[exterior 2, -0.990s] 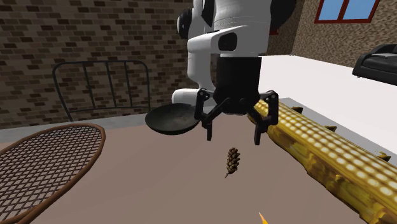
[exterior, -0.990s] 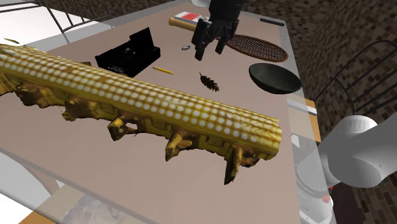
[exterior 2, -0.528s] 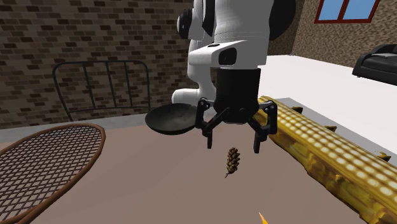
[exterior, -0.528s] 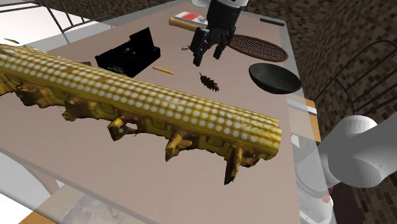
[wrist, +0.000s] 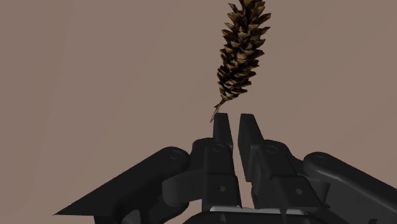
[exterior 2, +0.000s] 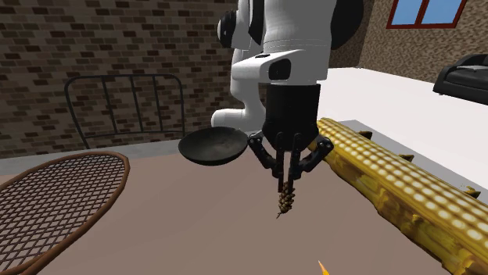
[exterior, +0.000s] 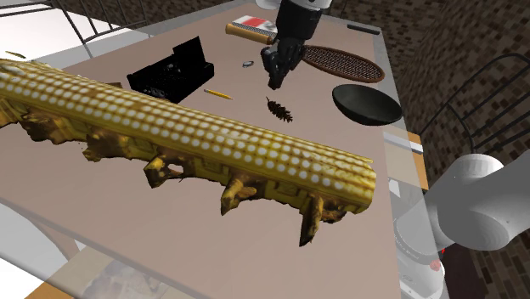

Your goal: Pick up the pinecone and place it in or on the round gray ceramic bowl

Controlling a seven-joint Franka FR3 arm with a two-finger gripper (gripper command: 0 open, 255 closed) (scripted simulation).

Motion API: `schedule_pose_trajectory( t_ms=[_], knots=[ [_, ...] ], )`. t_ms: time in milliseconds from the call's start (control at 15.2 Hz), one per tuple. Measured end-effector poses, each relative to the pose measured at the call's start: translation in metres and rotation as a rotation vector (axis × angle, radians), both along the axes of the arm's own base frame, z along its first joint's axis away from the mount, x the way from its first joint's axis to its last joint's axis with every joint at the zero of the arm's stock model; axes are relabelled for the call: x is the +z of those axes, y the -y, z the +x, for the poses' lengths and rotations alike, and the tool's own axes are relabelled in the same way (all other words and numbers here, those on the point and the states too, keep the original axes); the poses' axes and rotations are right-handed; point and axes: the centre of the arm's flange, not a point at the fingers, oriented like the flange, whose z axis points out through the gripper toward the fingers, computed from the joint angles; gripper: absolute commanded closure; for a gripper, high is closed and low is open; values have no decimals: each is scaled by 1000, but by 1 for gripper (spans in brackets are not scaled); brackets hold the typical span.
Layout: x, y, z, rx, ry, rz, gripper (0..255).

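Brick-walled room [exterior 2: 94, 39] with a red-framed window [exterior 2: 428, 11], and a brown tabletop [exterior: 340, 140] spread below. Above that surface, on the white arm, the black gripper [exterior: 274, 82], pointing down. Fingers closed almost to touching, with a thin slit left between them, clasping nothing.

Just past the fingertips, the brown pinecone [wrist: 242, 54], lying on the table with its thin stem end nearest the tips; whether the stem touches a finger cannot be told. Seen in the second exterior view directly under the gripper [exterior 2: 286, 183], pinecone [exterior 2: 286, 199] close below the tips.

Off to the shoulder view's right of the gripper, well apart from the pinecone [exterior: 279, 110], the dark round bowl [exterior: 367, 104], upright on the table.

Behind the gripper in the shoulder view, a woven oval racket [exterior: 344, 62]. To that view's left of the gripper, a black box [exterior: 174, 72] and a small yellow pencil [exterior: 217, 93]. Nearer the camera than the gripper, a huge yellow corn cob [exterior: 195, 136] lying across the table.
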Motion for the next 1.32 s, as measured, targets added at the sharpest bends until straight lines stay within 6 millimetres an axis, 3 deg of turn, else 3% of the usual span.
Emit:
schedule_pose_trajectory(
  t_ms=[330, 396, 528, 726, 1320],
  knots=[
    [0, 0, 0, 0, 0, 0, 255],
    [0, 0, 0, 0, 0, 0, 0],
    [-4, 6, -7, -17, 6, 25, 0],
    [-17, 25, -39, -95, 35, 149, 0],
    [-57, 20, -37, -116, 41, 182, 0]
  ],
)
